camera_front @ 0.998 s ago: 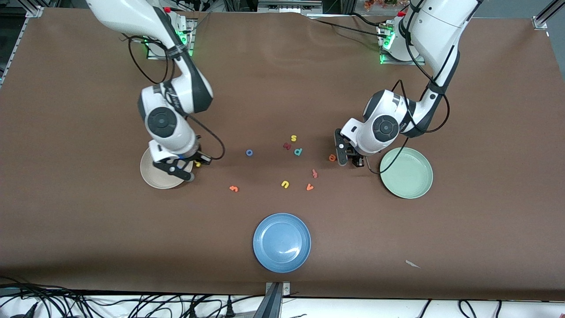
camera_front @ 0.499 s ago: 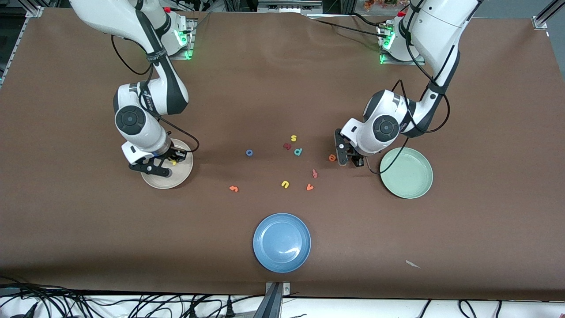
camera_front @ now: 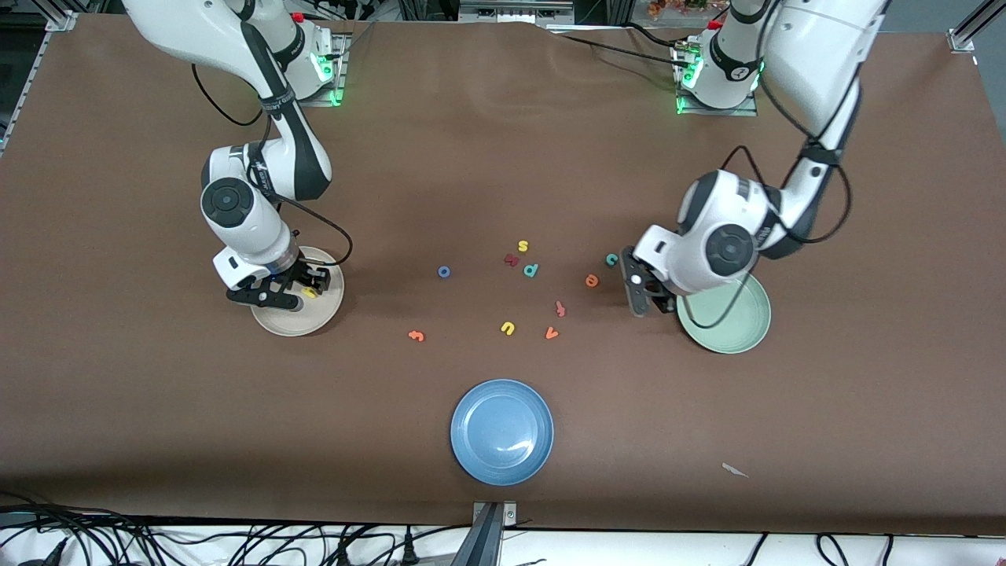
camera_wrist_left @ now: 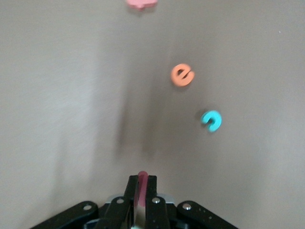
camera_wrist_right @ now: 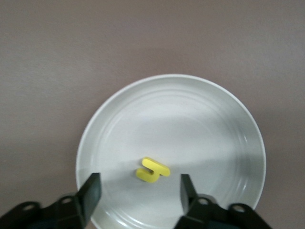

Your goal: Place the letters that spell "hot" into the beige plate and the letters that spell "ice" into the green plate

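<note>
Lying lowest in the front view's centre is a round blue plate (camera_front: 502,431). Above it, small toy letters are scattered: an orange "t" (camera_front: 416,336), a blue ring "o" (camera_front: 444,272), an orange "e" (camera_front: 592,280) and a teal "c" (camera_front: 611,259). At middle right, a dark red bar "i" (camera_wrist_left: 141,188) is pinched by the left gripper (camera_front: 646,292) beside the mint-green plate (camera_front: 735,334). At middle left, the right gripper (camera_front: 277,289) is spread over the cream-beige plate (camera_front: 295,324), where a yellow "h" (camera_wrist_right: 152,171) rests.
</note>
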